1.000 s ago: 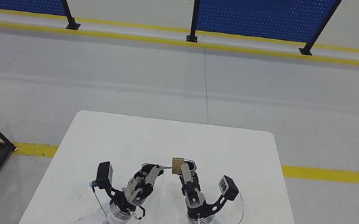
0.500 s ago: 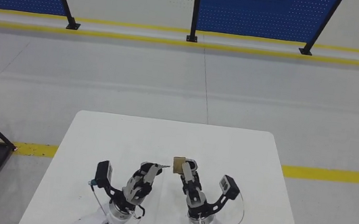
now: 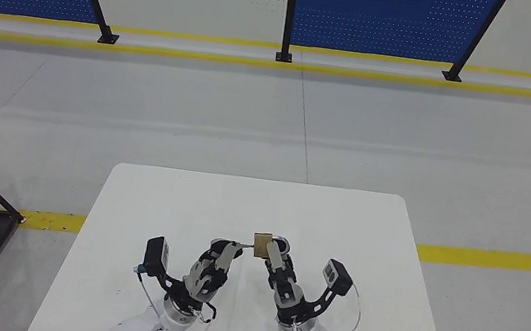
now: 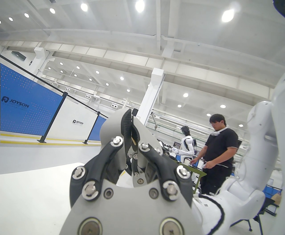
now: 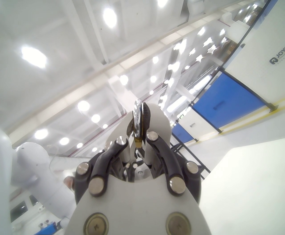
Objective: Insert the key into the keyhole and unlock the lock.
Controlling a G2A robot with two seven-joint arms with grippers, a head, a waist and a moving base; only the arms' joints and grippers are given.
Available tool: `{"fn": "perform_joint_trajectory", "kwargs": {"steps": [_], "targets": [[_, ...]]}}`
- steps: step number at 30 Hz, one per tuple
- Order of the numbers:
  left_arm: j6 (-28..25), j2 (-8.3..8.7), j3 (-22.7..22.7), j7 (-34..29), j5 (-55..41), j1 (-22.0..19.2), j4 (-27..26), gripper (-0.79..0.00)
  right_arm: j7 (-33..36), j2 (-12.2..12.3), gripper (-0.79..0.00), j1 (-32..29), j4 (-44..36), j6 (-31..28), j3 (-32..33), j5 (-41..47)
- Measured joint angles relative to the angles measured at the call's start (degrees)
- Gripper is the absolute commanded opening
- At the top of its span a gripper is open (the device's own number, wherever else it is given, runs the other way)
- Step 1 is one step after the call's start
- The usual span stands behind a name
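Both arms tilt upward, tips close together — left pincer (image 4: 131,120) clamped on the key (image 4: 133,139), right pincer (image 5: 140,111) on the lock (image 3: 261,243).

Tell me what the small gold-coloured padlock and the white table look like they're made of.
Small gold-coloured padlock: probably brass, going by its yellow metallic body; the bright silver shackle glinting in the right wrist view looks like steel. White table: smooth, evenly white top with no grain, so laminate or painted board; which one is unclear.
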Motion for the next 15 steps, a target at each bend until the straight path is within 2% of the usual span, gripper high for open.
{"fn": "perform_joint_trajectory", "kwargs": {"steps": [15], "targets": [[-0.6,-1.1,-0.5,-1.1,0.2,0.2,0.6,-0.785,-0.4,-0.8,-0.785,-0.5,0.4,-1.0,0.5,-2.0]]}}
